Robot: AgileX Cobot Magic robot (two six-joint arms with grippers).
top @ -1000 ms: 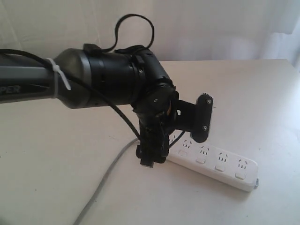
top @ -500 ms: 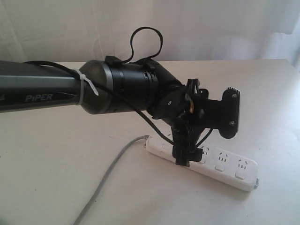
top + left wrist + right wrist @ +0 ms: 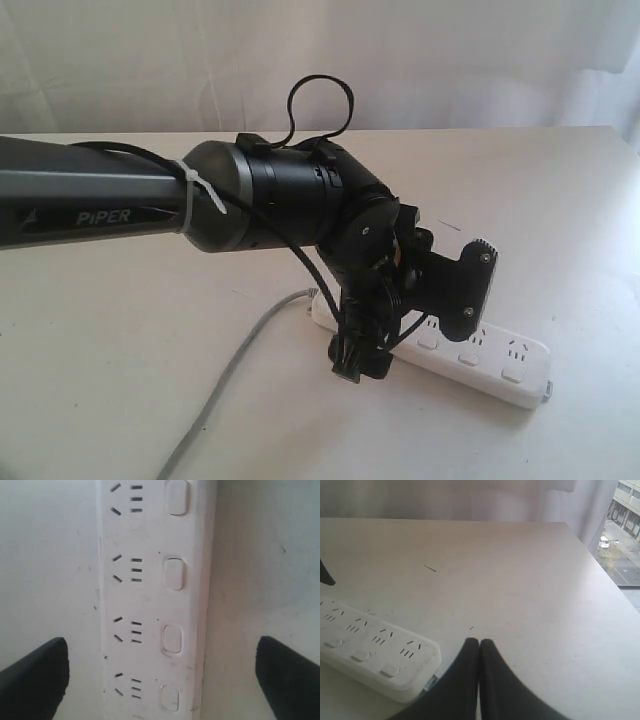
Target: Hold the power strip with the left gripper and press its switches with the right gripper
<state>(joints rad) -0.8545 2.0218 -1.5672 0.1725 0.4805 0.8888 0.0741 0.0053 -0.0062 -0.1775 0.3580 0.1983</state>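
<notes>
The white power strip lies flat on the table, its grey cord trailing off toward the front left. My left gripper hangs over the strip's middle on the grey "PiPER" arm. In the left wrist view this gripper is open wide, one black finger on each side of the strip, touching nothing. A row of white switches runs along one long side. My right gripper is shut and empty, well above the table near the strip's rounded end; it is out of the exterior view.
The beige table ends at an edge beside a window. A white curtain hangs behind the table. A looped black cable rises from the left wrist.
My left gripper moved from the cord end along the strip toward its middle, then dropped slightly, still well above the strip. Its jaws widened slightly.
</notes>
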